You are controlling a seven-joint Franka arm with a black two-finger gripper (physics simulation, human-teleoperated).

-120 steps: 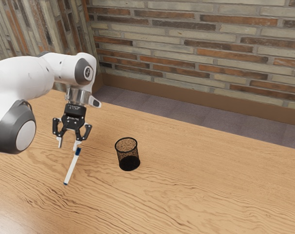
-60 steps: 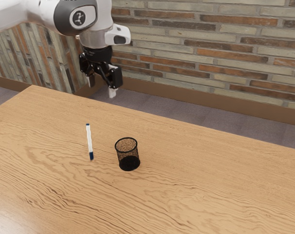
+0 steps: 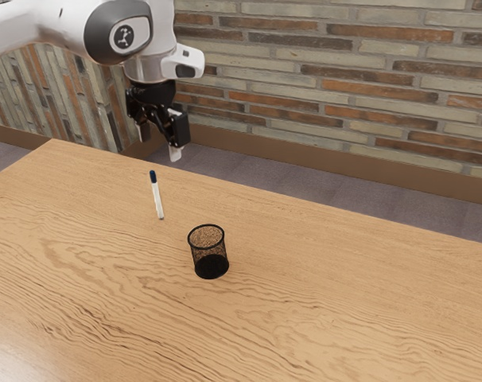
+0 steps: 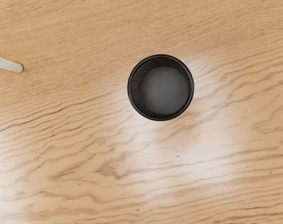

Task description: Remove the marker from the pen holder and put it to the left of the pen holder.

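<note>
We have the marker (image 3: 157,196) out of the holder (image 3: 211,267), near it on the exterior view's left; our pincer (image 3: 159,143) is spread, empty. Probably only the marker's settling remains.

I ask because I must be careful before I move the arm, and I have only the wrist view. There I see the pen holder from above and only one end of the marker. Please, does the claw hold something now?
Observer: No, the claw is open, with nothing between its fingers.
Operator: Thank you. And the other end, which I cannot see, which colour has it?
Observer: The far end of the marker is dark blue.
Operator: Good. How does the claw stand in height?
Observer: In the exterior view, it hangs clear above the table.
</note>
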